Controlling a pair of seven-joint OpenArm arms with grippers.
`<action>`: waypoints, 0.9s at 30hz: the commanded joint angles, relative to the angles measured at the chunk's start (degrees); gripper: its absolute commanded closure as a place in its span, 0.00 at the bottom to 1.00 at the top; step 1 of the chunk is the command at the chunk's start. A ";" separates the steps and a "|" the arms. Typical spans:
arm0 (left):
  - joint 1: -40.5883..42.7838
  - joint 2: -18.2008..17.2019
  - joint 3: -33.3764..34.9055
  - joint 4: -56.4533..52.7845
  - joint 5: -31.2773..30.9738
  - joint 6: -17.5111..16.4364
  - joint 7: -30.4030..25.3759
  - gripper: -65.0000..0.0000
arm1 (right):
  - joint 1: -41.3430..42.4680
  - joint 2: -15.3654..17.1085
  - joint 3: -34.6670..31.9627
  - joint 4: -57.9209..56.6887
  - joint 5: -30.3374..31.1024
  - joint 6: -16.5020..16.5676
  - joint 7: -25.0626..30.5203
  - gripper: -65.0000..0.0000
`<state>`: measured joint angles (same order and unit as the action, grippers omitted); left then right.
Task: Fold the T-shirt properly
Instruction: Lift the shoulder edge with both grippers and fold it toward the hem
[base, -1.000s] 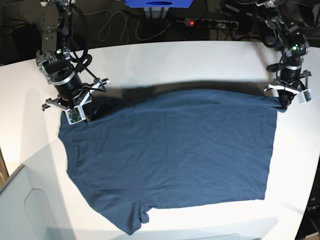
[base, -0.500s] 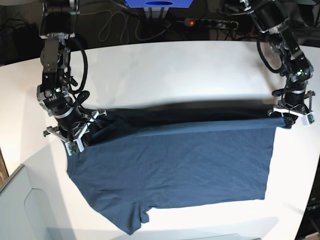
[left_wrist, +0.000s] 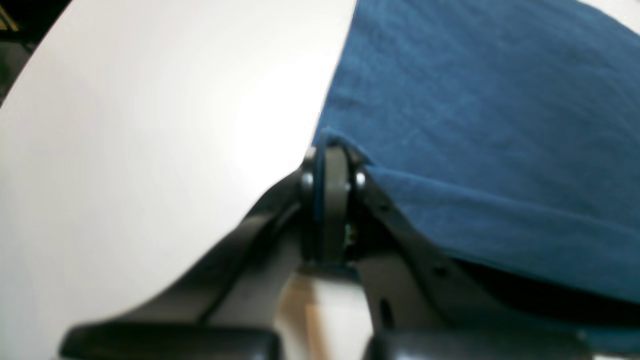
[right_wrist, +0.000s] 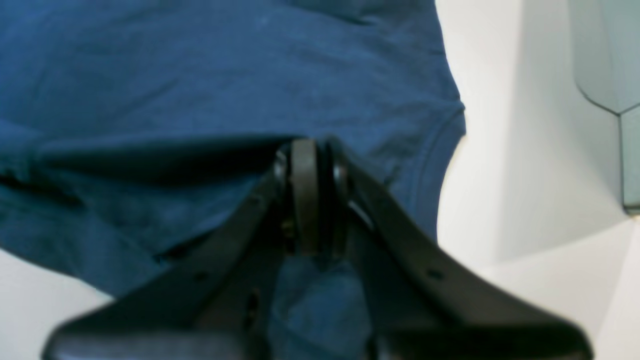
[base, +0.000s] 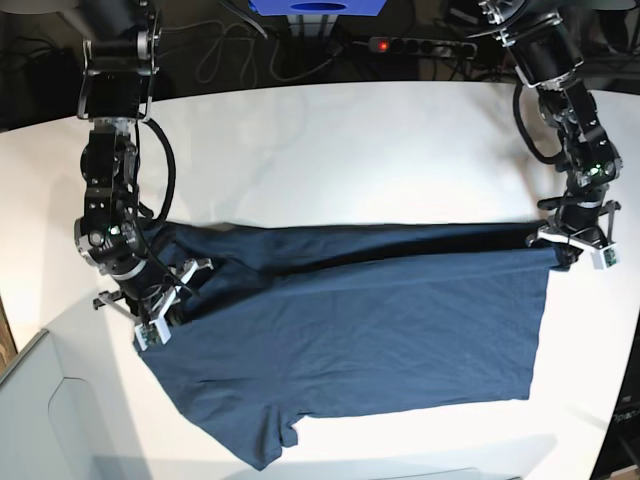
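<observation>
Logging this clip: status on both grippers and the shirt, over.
Left gripper shut on T-shirt corner. Right gripper shut on its opposite corner. Far edge lifted, partly folded over. Nothing in the way on table.

A: The base view is sharp and evenly bright; the glossy white tabletop (base: 330, 150) shows soft shadow above the dark navy-blue cotton T-shirt (base: 370, 330).

B: Both wrist views are blurred, and bare white table fills the left one's left side.

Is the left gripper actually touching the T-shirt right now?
Touching. The left wrist view shows the left gripper shut on the T-shirt, blue fabric pinched between the closed jaws at the hem corner.
</observation>
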<state>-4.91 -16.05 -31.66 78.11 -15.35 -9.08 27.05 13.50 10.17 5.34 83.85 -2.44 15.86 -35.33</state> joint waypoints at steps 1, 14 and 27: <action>-1.82 -1.40 -0.30 0.27 -0.43 0.07 -1.60 1.00 | 1.76 0.42 0.24 -0.03 0.28 0.54 1.35 1.00; -5.07 -1.31 -0.30 -4.04 -0.43 0.07 -1.60 1.00 | 3.95 0.51 -2.75 -3.37 0.28 0.54 4.08 1.00; -6.92 -1.40 -0.30 -5.36 -0.43 0.51 -1.07 0.81 | 4.13 0.77 -3.54 -3.99 0.20 0.54 3.64 0.90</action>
<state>-10.68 -16.29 -31.73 71.75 -15.27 -8.62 27.24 16.14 10.33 1.43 79.00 -2.74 15.99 -32.88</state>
